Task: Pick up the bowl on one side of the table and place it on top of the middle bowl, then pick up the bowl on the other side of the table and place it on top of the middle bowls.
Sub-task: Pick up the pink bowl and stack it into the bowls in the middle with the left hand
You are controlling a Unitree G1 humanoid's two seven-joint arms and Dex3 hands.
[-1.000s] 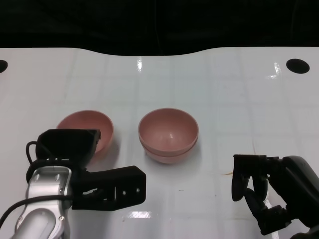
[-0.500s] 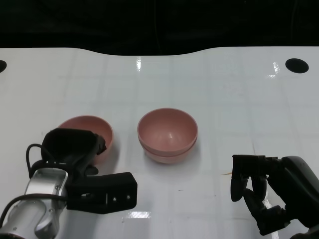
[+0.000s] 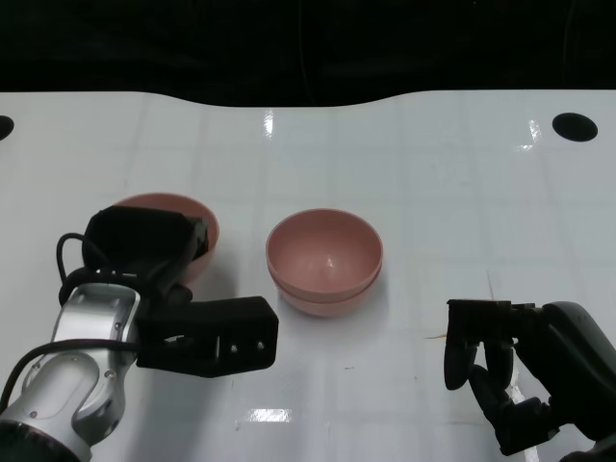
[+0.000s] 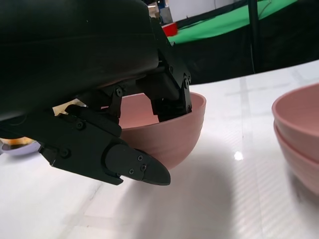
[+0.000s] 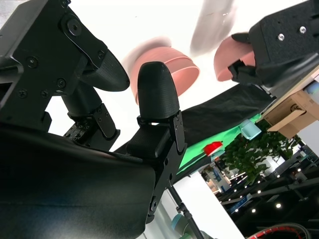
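Now | left robot hand [image 3: 159,279] grips side bowl [image 4: 169,129] rim | right robot hand [image 3: 500,371] empty, fingers apart

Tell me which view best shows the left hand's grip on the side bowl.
Left wrist view: the left hand has fingers inside the bowl and one under its wall. Head view shows only the bowl's far rim behind the hand. Right wrist view shows both small, at its edge.

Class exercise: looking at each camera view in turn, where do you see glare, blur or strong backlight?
Head view: ceiling lights throw bright glare streaks on the glossy white table. Left wrist view: the left robot hand is sharp, and a small glint sits on the tabletop beside the side bowl. Right wrist view: the middle bowls are blurred against an overexposed table.
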